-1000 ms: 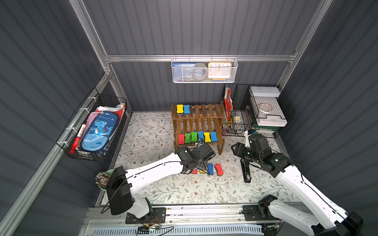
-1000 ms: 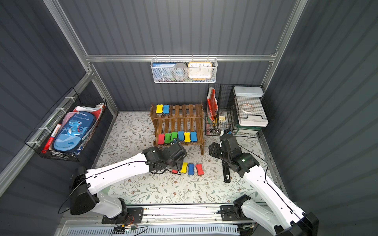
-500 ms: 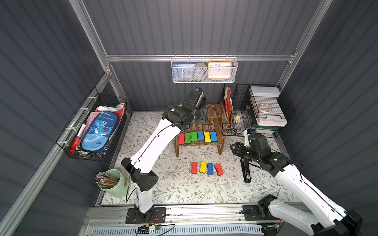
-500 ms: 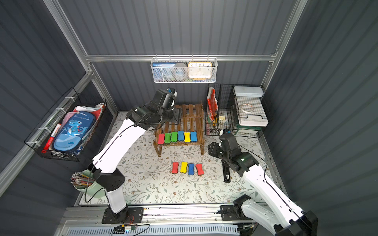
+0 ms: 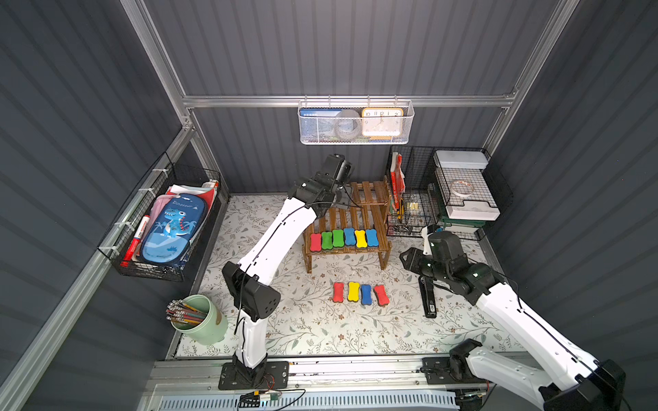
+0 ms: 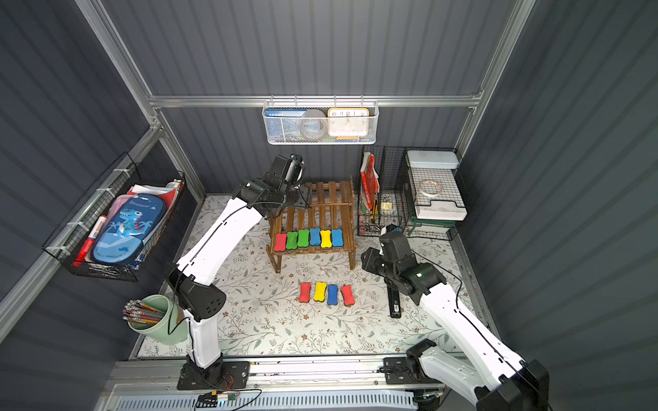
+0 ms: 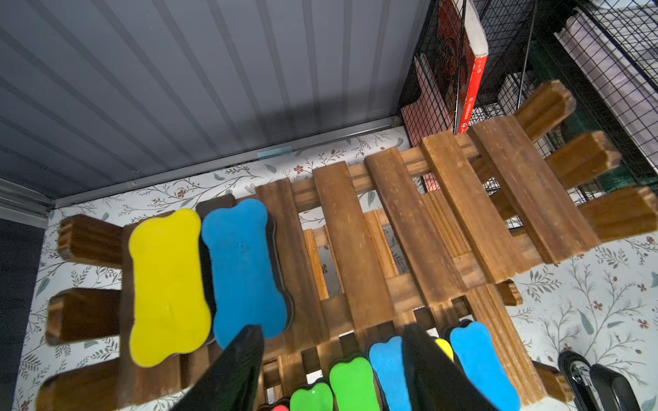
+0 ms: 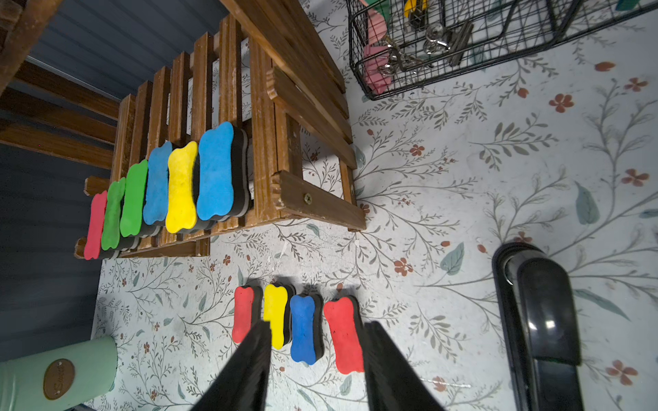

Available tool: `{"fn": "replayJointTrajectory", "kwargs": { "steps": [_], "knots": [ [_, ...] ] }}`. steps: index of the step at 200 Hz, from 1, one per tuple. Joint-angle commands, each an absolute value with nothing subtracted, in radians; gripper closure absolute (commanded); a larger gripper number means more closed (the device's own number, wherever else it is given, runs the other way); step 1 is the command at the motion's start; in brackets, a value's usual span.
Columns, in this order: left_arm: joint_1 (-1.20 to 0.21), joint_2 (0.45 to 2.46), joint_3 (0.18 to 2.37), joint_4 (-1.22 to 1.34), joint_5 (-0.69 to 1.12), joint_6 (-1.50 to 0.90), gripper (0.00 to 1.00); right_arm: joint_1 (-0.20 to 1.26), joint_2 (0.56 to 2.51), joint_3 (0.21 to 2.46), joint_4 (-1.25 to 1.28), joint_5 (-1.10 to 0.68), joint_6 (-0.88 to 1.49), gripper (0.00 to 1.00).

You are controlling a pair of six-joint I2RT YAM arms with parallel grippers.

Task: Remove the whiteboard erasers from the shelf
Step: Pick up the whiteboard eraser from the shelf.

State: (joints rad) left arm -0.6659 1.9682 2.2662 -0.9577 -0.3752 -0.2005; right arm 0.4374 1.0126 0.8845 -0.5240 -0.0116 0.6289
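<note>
Since a second ago, the left arm (image 5: 277,235) has been raised from the front of the lower tier to the top tier of the shelf (image 5: 368,192), upper centre. The left gripper (image 7: 333,334) is parted and empty, over the blue eraser (image 7: 242,263) beside the yellow eraser (image 7: 167,284); six erasers (image 5: 349,236) are lined on the lower tier. The right gripper (image 8: 318,329) is half-open, empty, above the row of four erasers (image 5: 353,291). "Dinosaur" is printed on the pencil case (image 5: 171,227), left.

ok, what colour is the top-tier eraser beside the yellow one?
Blue eraser, best seen in the left wrist view.
</note>
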Motion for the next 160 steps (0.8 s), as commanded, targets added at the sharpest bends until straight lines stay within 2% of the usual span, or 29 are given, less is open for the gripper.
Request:
{"fn": "replayJointTrajectory", "kwargs": {
  "steps": [1,36,160],
  "knots": [
    [-0.667,1.938,2.259,-0.905,-0.431,-0.175,0.35,0.434,1.022,0.910,-0.510,-0.007,0.621,0.54],
    [-0.658,1.950,2.265,-0.907,-0.508,-0.192,0.37,0.434,1.031,0.910,-0.508,-0.005,0.620,0.54],
    [-0.634,2.021,2.302,-0.937,-0.533,-0.210,0.38,0.431,1.048,0.908,-0.501,0.001,0.616,0.54]
  ]
}}
